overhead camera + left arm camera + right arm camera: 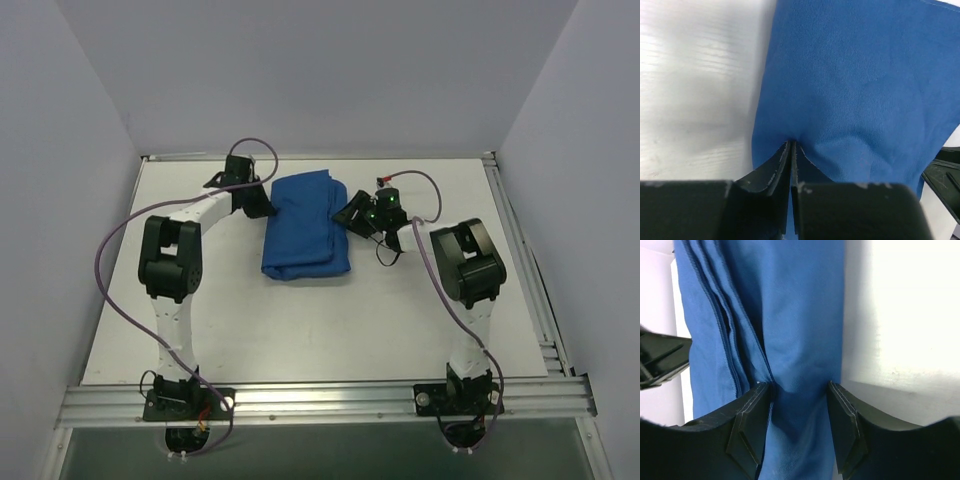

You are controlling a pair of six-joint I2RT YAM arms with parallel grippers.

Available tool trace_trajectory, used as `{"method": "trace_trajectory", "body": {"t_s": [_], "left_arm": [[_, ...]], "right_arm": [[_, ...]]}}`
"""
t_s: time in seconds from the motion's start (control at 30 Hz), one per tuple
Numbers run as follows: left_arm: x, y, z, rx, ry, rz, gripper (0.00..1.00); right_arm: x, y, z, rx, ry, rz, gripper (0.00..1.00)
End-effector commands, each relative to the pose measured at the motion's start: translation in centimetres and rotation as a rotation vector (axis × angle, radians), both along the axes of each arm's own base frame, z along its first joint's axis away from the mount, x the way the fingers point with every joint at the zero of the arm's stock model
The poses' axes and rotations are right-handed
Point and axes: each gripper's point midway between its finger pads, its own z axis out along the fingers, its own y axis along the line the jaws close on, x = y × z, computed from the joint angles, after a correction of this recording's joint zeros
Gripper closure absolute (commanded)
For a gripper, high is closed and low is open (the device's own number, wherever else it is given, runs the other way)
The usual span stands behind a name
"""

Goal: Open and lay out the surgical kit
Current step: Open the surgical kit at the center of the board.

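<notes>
Presently the surgical kit (305,225), a folded blue bundle, lies upper centre of the top view. It is soft, limp cloth, probably weighted inside, and best taken at loose edges. The left gripper (791,142) is clenched on its left edge. The right gripper (799,387) stands released, straddling a fold.

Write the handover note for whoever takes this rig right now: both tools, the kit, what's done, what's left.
Left tool: shut on the far left edge of the blue cloth wrap.
Right tool: open, jaws astride a fold at the wrap's right edge.
Kit: wrap lies folded on the table; its contents are hidden.
Done: left grip taken.
Left: close the right tool, spread the wrap, lay out the contents.
</notes>
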Motion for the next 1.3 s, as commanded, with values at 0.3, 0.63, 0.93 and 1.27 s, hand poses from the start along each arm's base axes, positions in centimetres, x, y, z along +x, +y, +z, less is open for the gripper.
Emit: {"method": "trace_trajectory", "body": {"t_s": [0.3, 0.63, 0.93, 1.27], "left_arm": [[1.1, -1.5, 3.9, -0.074, -0.081, -0.027, 0.7], [-4.5, 1.5, 13.8, 0.084, -0.328, -0.046, 0.23], [-10.9, -6.2, 15.4, 0.278, -0.317, -0.398, 0.3], [-13.9, -11.7, 10.3, 0.414, -0.257, -0.474, 0.3]], "right_arm": [[3.5, -4.9, 4.6, -0.17, -0.086, 0.071, 0.35], [-1.2, -5.6, 8.5, -0.338, -0.029, 0.106, 0.18], [-5.6, -8.9, 12.2, -0.37, -0.03, 0.02, 0.18], [-9.3, -15.4, 14.2, -0.324, -0.036, -0.116, 0.27]]}}
